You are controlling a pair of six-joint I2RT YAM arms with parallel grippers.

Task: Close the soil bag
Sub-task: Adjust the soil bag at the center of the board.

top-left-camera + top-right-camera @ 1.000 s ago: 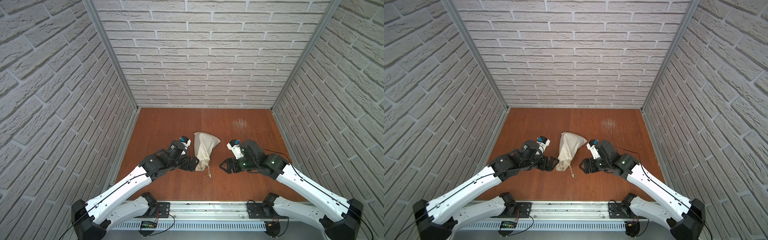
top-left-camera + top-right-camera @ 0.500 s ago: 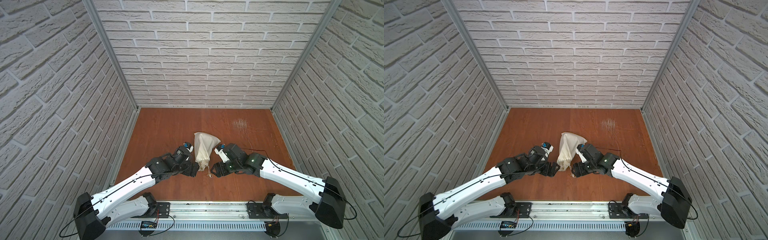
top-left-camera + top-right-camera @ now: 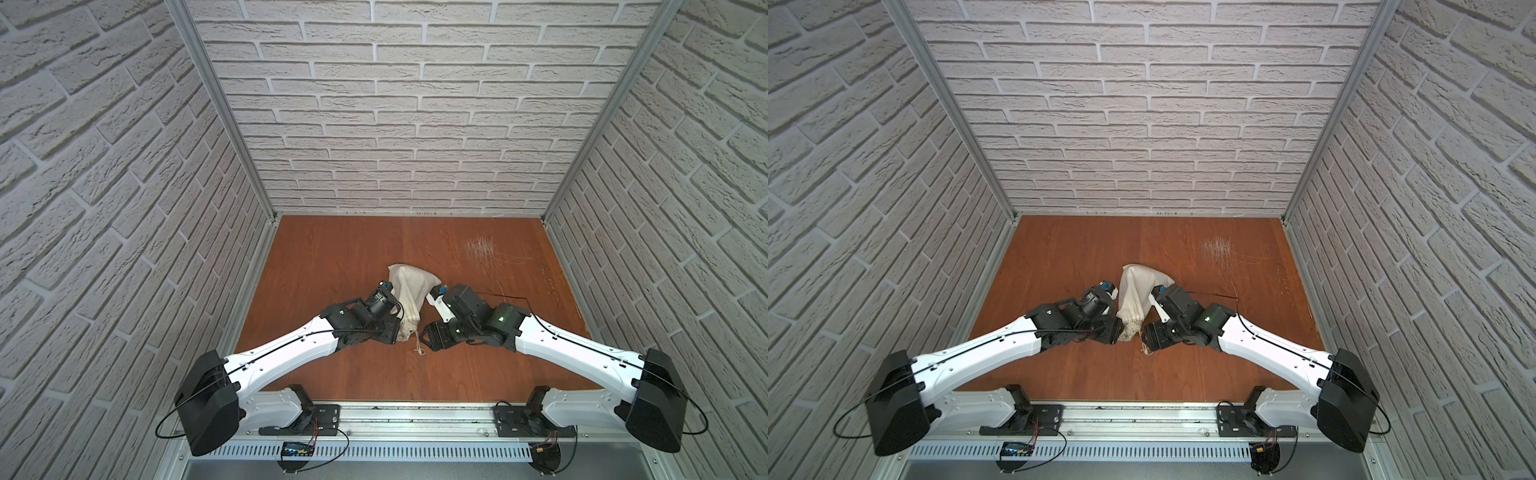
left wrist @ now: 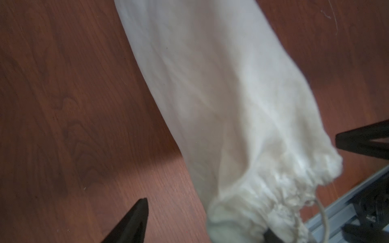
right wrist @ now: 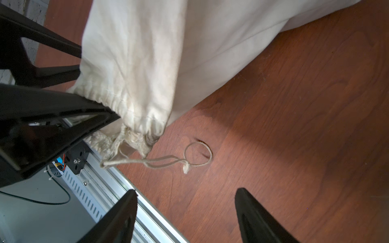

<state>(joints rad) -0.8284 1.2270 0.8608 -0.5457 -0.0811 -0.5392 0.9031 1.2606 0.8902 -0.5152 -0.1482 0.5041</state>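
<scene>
Soil bag (image 3: 409, 291) lies mid-tabletop (image 3: 332, 257), neck toward the robot. Left claw (image 4: 203, 228) straddles the gathered neck (image 5: 130, 113) w/ jaws part open, not pinching yet, prob. to anchor it. Right claw (image 5: 186, 190) gapes wide, empty, near the cord (image 5: 168, 162), prob. lining up a pull.

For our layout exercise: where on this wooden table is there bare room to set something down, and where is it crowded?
Free: the broad strip of table between the back wall and the bag; also the front strip between the cord and the metal rail. Crowded: the middle, where the left gripper and right gripper flank the bag's neck.
</scene>
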